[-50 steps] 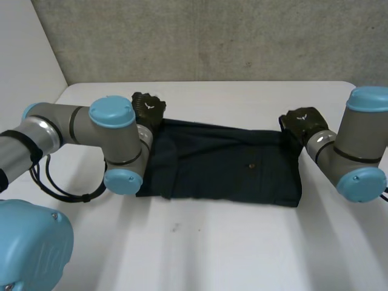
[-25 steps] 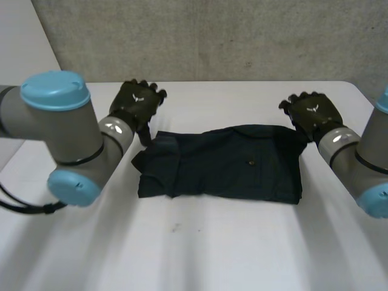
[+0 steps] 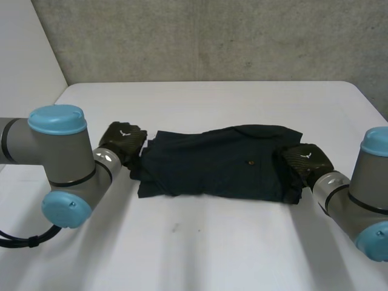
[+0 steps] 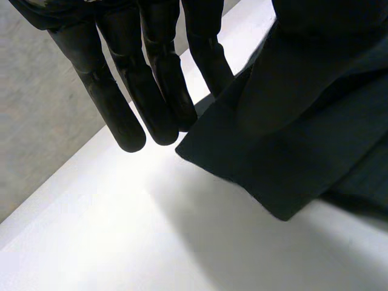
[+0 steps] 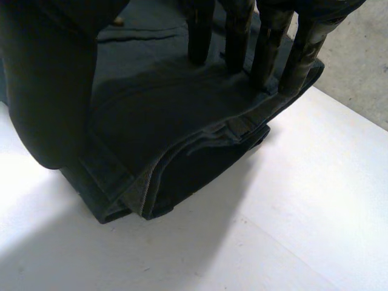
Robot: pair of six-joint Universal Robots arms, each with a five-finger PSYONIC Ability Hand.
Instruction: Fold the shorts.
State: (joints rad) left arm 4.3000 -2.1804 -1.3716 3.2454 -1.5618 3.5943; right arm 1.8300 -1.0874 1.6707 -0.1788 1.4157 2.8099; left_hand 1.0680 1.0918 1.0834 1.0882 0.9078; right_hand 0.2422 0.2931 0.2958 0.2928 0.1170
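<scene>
The right hand lies palm down on the right end of the dark navy shorts, toward their near corner. In its wrist view, its fingers are straight and spread a little. Their tips press on the top layer of cloth, and the thumb hangs over the near edge of the folded stack.

The left hand sits at the shorts' left end, just beside the cloth. Its fingers hang straight and close together, and most are clear of the fabric. A loose corner of the shorts reaches their tips, and one finger passes behind the cloth's edge.

The shorts lie flat in the middle of the white table. They are folded into a long band, with the long axis running between the hands. A small pale stud shows on the top layer. Beyond the table's far edge stands a grey concrete wall.
</scene>
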